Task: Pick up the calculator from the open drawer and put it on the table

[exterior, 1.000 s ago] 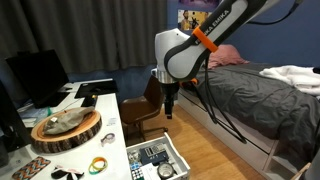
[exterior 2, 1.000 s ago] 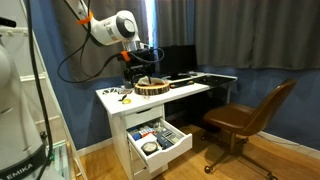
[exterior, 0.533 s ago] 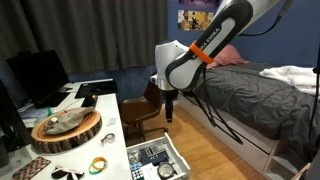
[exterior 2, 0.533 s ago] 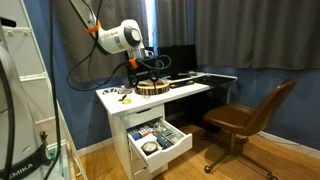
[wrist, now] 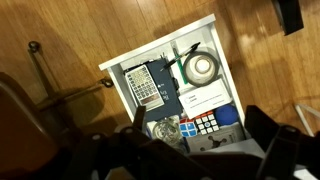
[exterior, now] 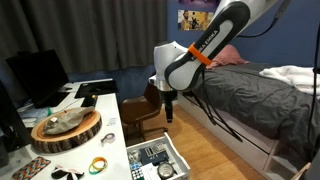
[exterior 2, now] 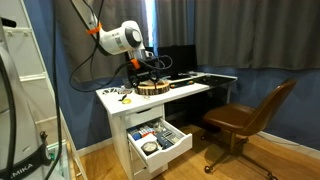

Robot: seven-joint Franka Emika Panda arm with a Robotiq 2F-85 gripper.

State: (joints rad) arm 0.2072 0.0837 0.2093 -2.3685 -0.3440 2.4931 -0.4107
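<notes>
Nothing grasped yet: hand (exterior: 169, 113) hangs spread and empty well above the open drawer (wrist: 160, 46), calculator (wrist: 146, 83) lying inside it, so descent, grasp, lift and placing on table (exterior: 108, 106) all remain.

We see a dim room in both exterior views, where dark curtains (exterior: 95, 30) soak up most of the light. In an exterior view a thin, bright strip of daylight shows at the window (exterior 2: 151, 20), and the white desk (exterior 2: 187, 89) top stands out pale. The wrist view is soft and slightly blurred: the drawer (wrist: 150, 49) rim looks bright against the warm wooden floor (wrist: 60, 30), while the gripper (wrist: 205, 150) along the bottom edge is dark and out of focus.
</notes>
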